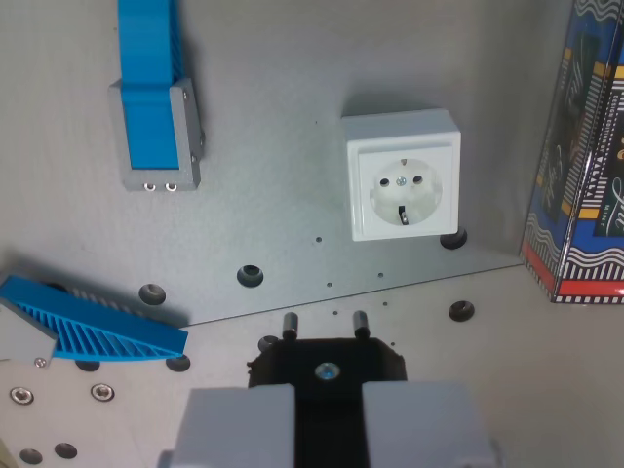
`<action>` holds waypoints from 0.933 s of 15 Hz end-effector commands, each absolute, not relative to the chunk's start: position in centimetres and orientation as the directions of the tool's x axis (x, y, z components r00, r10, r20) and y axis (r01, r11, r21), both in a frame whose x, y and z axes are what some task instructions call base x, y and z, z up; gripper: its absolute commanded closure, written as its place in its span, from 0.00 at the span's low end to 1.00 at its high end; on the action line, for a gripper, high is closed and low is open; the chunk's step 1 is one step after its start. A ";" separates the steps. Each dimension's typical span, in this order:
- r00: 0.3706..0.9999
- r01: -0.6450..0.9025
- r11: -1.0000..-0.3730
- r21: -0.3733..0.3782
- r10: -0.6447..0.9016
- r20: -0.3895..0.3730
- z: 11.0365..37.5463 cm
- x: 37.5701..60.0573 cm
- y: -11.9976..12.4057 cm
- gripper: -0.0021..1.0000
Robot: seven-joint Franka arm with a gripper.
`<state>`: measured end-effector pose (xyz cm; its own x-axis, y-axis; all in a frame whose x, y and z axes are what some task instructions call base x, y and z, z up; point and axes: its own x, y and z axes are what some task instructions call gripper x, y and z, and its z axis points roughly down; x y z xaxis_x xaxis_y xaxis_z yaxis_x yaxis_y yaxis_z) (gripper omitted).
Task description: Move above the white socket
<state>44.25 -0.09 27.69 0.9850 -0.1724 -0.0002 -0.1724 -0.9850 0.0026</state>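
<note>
The white socket (403, 175) is a square wall outlet with a round recess and two pin holes, mounted on the grey metal plate (273, 146) right of centre in the wrist view. My gripper (329, 395) sits at the bottom edge, its grey fingers (239, 424) shut on a black plug (329, 363). The plug's two pins (290, 324) point up in the picture toward the plate. The socket lies above and to the wrist view's right of the plug, clearly apart from it.
A blue rail in a grey bracket (156, 117) stands at the upper left. A blue ribbed wedge (97, 331) lies at the lower left. A patterned box (580, 166) rises along the right edge, close to the socket. Screw holes dot the plate.
</note>
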 end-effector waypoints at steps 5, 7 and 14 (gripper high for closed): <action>0.985 -0.174 -0.985 0.002 -0.174 0.001 27.7 44.2 -0.1 1.00; 0.985 -0.174 -0.985 0.002 -0.174 0.001 27.6 44.2 -0.1 1.00; 0.986 -0.168 -0.986 0.000 -0.168 0.011 27.0 44.1 -0.3 1.00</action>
